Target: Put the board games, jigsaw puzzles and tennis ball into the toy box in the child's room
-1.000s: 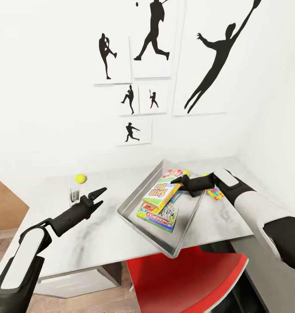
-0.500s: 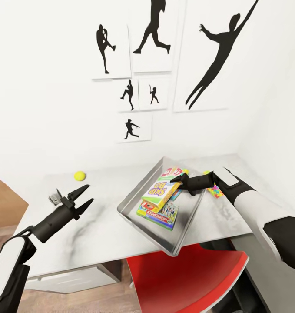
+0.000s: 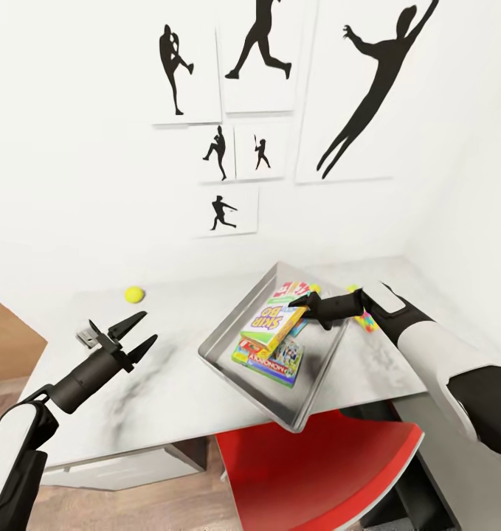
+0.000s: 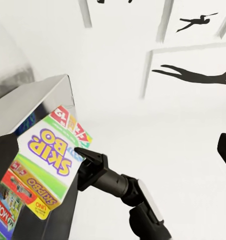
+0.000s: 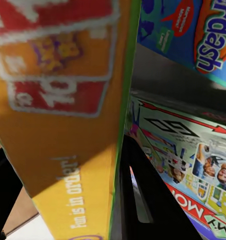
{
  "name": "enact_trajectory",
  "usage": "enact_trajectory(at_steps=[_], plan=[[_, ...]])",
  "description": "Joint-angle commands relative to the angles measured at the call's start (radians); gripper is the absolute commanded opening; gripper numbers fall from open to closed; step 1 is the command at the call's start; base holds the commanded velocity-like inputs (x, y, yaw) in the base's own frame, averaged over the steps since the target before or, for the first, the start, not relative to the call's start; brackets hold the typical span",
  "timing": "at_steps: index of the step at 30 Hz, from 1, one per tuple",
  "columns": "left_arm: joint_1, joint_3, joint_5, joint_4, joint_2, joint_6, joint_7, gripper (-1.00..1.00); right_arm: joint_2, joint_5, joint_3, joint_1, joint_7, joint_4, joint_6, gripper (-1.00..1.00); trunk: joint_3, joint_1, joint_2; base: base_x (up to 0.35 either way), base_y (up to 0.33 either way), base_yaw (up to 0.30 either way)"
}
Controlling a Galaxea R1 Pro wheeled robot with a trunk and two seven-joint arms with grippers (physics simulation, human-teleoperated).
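The toy box sits on the table holding three board games. The yellow-green-red game leans tilted over the Monopoly box and a blue box. My right gripper is shut on the tilted game's far edge; the right wrist view has that game between the fingers, above the Monopoly box and blue box. My left gripper hangs open over the table, short of the tennis ball. A jigsaw puzzle peeks out behind the right arm.
A red chair stands under the table's front edge below the toy box. A small grey object lies on the table beside the left gripper. White walls with black silhouette prints close off the far and right sides.
My left gripper has drawn back to the left and its jaws stand wider apart. The right gripper stays on the tilted game. The camera has dipped slightly.
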Motion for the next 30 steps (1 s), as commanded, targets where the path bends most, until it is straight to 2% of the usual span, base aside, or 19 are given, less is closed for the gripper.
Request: enact_trajectory(at_steps=[1,5,15,30], plan=[[-0.001,0.001,-0.003,0.000,0.000,0.005,-0.005,1.00,-0.001,-0.011,0.006,-0.005,-0.007,-0.001,0.001,-1.00,-0.003,0.000,-0.002,0.000,0.000,0.000],[-0.001,0.002,0.000,0.000,0.002,0.007,-0.005,1.00,-0.001,-0.012,0.006,-0.013,-0.007,0.000,0.001,-1.00,-0.010,0.000,-0.002,0.000,0.000,0.000],[-0.001,0.001,0.067,0.001,0.027,0.025,-0.004,1.00,-0.001,-0.013,0.006,-0.054,-0.007,0.000,0.001,-1.00,-0.026,0.000,-0.002,0.000,0.000,0.000],[-0.002,-0.003,0.084,0.003,0.035,0.028,-0.002,1.00,-0.002,-0.013,0.006,-0.068,-0.007,0.000,0.001,-1.00,-0.050,0.000,-0.002,0.000,0.000,0.000]])
